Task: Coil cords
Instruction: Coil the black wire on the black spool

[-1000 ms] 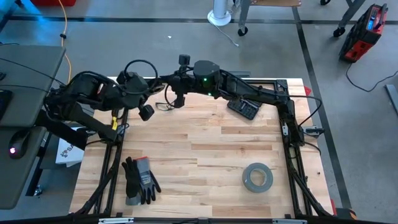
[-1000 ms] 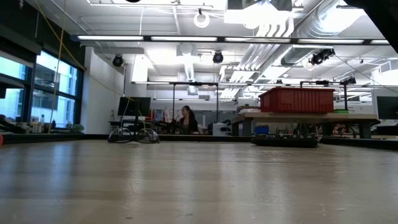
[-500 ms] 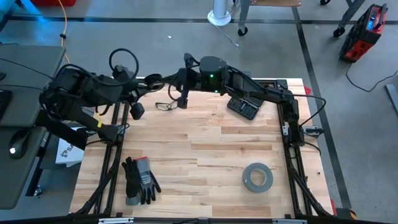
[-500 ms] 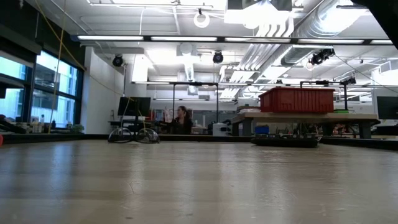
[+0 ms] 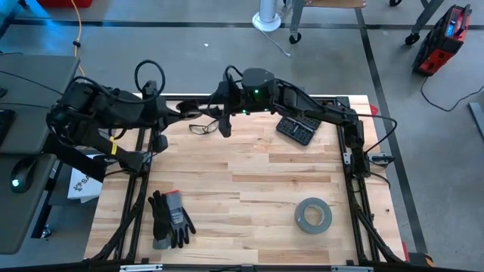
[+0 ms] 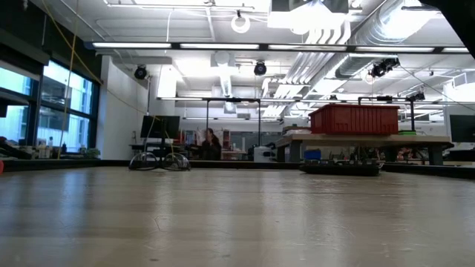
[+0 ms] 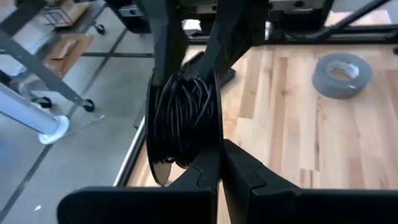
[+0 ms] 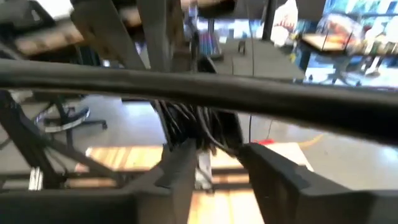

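Observation:
The cord is wound on a small round black spool (image 7: 183, 118), which hangs on edge above the table's far left part. My left gripper (image 5: 184, 113) comes from the table's left and is shut on it. My right gripper (image 5: 214, 113) comes from the right and is open. Its two fingers (image 7: 163, 43) stand on either side of the spool (image 8: 199, 124); whether they touch it I cannot tell. The low view shows neither gripper. My left gripper pinches the rim of one spool flange (image 7: 217, 146) between its two fingers. The fingers slant down from the table's left side. The spool stands on edge beyond the fingertips, lifted clear of the table, with the wound cord beside the held flange.
A pair of glasses lies on the wood below the grippers. A black keypad device (image 5: 296, 131) lies at the far right, a grey tape roll (image 5: 312, 215) at the near right, and dark gloves (image 5: 169, 219) at the near left. Black frame rails border the table (image 5: 249, 174).
My left gripper has drawn back a little toward the table's left edge and risen, rolling at the wrist, with the spool still in it. My right gripper has rolled at the wrist while staying in about the same place.

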Robot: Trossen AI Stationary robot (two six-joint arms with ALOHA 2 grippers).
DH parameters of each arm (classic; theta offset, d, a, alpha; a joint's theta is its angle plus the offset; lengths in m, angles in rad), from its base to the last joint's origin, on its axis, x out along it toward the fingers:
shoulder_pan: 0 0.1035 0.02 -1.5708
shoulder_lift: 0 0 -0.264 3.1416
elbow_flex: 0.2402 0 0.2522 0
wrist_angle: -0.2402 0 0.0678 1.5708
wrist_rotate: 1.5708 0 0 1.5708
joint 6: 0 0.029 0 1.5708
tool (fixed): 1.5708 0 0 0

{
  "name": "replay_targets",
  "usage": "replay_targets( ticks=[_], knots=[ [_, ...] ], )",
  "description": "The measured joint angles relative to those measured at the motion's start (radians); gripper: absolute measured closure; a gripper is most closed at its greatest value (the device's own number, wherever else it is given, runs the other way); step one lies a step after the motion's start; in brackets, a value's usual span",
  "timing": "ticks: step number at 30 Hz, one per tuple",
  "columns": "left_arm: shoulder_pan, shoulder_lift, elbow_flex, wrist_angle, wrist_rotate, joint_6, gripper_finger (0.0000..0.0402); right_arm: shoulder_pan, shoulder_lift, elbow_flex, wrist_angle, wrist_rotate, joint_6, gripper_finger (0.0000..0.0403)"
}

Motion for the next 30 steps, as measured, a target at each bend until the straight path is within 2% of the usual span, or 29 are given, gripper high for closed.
replay_targets(
  ticks=[5, 12, 19, 22, 24, 27, 30],
  knots=[
    [0.0, 0.002, 0.0, -0.013, 0.018, -0.008, 0.0401, 0.0, 0.005, -0.001, -0.121, -0.004, -0.054, 0.0237],
    [0.0, 0.001, 0.0, -0.026, 0.024, -0.008, 0.0401, 0.001, 0.005, -0.002, -0.293, -0.006, -0.106, 0.0234],
    [-0.002, -0.004, -0.02, -0.139, 0.102, -0.076, 0.0401, -0.018, -0.014, -0.002, -0.511, -0.006, -0.13, 0.0234],
    [-0.033, -0.055, -0.128, -0.097, 0.105, -0.12, 0.0401, -0.043, -0.019, -0.002, -0.626, -0.005, -0.132, 0.0234],
    [-0.054, -0.114, -0.247, -0.029, 0.087, -0.171, 0.0401, -0.062, -0.019, -0.003, -0.711, -0.006, -0.136, 0.0234],
    [-0.086, -0.228, -0.492, 0.173, 0.081, -0.262, 0.0401, -0.087, -0.029, -0.04, -0.772, -0.056, -0.137, 0.0234],
    [-0.114, -0.329, -0.746, 0.389, 0.1, -0.35, 0.0401, -0.089, -0.069, -0.165, -0.754, -0.07, -0.127, 0.0234]
  ],
)
